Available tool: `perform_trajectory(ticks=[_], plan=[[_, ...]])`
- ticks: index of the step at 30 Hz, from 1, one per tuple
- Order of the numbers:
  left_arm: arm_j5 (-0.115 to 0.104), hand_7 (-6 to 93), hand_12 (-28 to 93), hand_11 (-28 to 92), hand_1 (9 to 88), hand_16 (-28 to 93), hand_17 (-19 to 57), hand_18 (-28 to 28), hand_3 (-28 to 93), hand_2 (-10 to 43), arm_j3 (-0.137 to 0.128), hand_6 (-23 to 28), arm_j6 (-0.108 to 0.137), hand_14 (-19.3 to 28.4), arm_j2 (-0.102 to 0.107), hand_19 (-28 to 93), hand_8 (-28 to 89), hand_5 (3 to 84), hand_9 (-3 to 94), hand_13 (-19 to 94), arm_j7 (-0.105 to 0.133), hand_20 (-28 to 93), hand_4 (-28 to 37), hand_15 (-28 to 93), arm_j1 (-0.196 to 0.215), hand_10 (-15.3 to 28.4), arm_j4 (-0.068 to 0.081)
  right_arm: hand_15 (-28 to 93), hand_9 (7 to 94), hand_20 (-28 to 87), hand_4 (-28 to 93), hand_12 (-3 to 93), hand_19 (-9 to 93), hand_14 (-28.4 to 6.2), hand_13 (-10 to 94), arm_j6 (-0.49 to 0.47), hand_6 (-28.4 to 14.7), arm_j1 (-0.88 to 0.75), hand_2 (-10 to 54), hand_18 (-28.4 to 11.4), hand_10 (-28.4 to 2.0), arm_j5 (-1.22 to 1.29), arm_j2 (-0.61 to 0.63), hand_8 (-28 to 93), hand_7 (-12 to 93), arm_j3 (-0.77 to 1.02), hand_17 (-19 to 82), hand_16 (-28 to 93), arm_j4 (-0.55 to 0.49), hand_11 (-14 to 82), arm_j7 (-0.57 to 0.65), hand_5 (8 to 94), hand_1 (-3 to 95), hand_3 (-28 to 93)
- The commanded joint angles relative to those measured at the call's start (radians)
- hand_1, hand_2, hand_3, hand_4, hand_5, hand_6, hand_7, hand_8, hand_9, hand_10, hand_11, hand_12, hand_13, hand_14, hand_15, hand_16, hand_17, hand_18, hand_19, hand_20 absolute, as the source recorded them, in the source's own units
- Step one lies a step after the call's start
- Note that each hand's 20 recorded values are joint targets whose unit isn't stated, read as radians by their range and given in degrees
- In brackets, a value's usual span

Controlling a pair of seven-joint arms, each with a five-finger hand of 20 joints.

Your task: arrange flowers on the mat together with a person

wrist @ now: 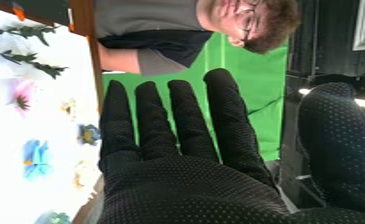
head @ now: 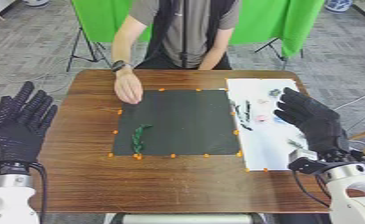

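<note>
The right hand [head: 313, 120] is wide, with straight fingers and the thumb standing apart; it holds nothing. In the head view it is at the right edge of the sheet [head: 265, 92], which is white and lies on the brown bench [head: 76, 175]. On this sheet there are loose flowers; the right wrist view shows a pink flower [wrist: 22, 95], a blue flower [wrist: 37, 159] and leafy sprigs [wrist: 32, 60].

Just to the left of the sheet lies the dark mat [head: 183, 125]. One green sprig [head: 138, 137] rests on its near left part, roughly lengthwise. Small orange pieces [head: 173, 156] are along the borders of the mat and the sheet.

The left hand [head: 18, 117] is also wide, fingers straight and pointing away from the robot, at the left side of the bench, and it is empty.

Across the bench is a person, whose hand [head: 128, 89] is at the far left corner of the mat. Behind the person hangs a green cloth [head: 107, 22].
</note>
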Motion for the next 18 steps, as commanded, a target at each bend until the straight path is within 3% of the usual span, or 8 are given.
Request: perform_trajectory(ticks=[1,6,8,9,13,15,18], plan=[[-0.004,8.8,3,15,22.6,-10,-4.3,9.4,72,17.1,0.003,5.2,-0.009,8.7,-0.010,28,-10,34.9,25.3,17,-0.002,7,-28.3,19,0.022,11.8,0.003,7,36.4,12,-19,12.5,34,-12.3,28,0.179,-3.8,-0.034,14.9,-16.4,-14.4,-0.297,0.048,-9,10,0.059,9,17,-0.032,3.2,0.123,41.3,13.7,78],[-0.003,8.8,3,15,22.4,-10,-4.2,9.4,72,17.1,0.001,5.2,-0.005,8.8,-0.012,28,-10,34.9,25.4,17,-0.001,7,-28.3,18,0.026,11.8,0.001,6,36.8,12,-19,12.8,36,-11.7,29,0.296,-5.3,-0.100,9.7,-15.0,-15.4,-0.738,0.085,-9,11,0.115,10,16,-0.067,3.6,0.366,41.0,17.0,78],[-0.004,8.8,3,15,22.4,-10,-4.2,9.4,72,16.9,0.000,5.2,-0.003,8.8,-0.012,28,-10,34.9,25.4,17,0.003,7,-28.3,19,0.033,11.8,-0.001,7,37.5,11,-18,13.3,37,-12.3,29,0.291,-5.7,-0.125,6.5,-14.4,-16.0,-0.833,0.088,-9,11,0.138,10,16,-0.077,4.8,0.426,40.9,18.8,77],[-0.003,8.8,3,15,22.4,-10,-4.3,9.4,72,16.9,-0.002,5.2,-0.003,8.8,-0.014,28,-10,34.9,25.5,17,0.003,7,-28.3,19,0.035,11.8,-0.002,8,37.6,11,-18,13.5,38,-12.6,30,0.298,-5.9,-0.074,5.1,-14.3,-16.1,-0.908,0.113,-9,11,0.088,10,16,-0.071,5.0,0.519,40.9,19.4,77],[-0.003,8.8,3,15,22.3,-10,-4.3,9.5,72,16.9,-0.004,5.3,-0.001,8.8,-0.014,28,-10,34.9,25.5,17,0.005,7,-28.3,18,0.035,11.8,-0.003,13,38.4,10,-18,15.2,41,-14.3,30,0.226,-6.4,-0.078,0.0,-15.0,-16.7,-1.169,0.131,-9,11,0.074,10,17,-0.070,6.0,0.685,40.4,21.4,75],[-0.002,8.8,3,15,22.3,-10,-4.3,9.5,72,16.9,-0.005,5.3,-0.004,8.7,-0.014,28,-10,34.9,25.6,17,0.005,7,-28.3,18,0.035,11.8,-0.003,20,39.9,10,-20,18.0,44,-14.9,31,0.194,-6.4,-0.068,-4.6,-16.5,-17.1,-1.317,0.147,-9,11,0.044,10,19,-0.052,9.0,0.765,40.4,22.6,74],[-0.002,8.8,3,15,22.3,-10,-4.3,9.5,72,16.9,-0.001,5.2,-0.005,8.7,-0.012,28,-10,34.9,25.6,17,0.005,7,-28.3,18,0.033,11.8,-0.002,46,41.3,16,-26,25.2,55,-15.7,31,0.159,-6.2,-0.052,-8.9,-18.1,-17.5,-1.493,0.163,-10,14,-0.001,11,23,-0.026,22.6,0.848,43.3,24.5,73]])
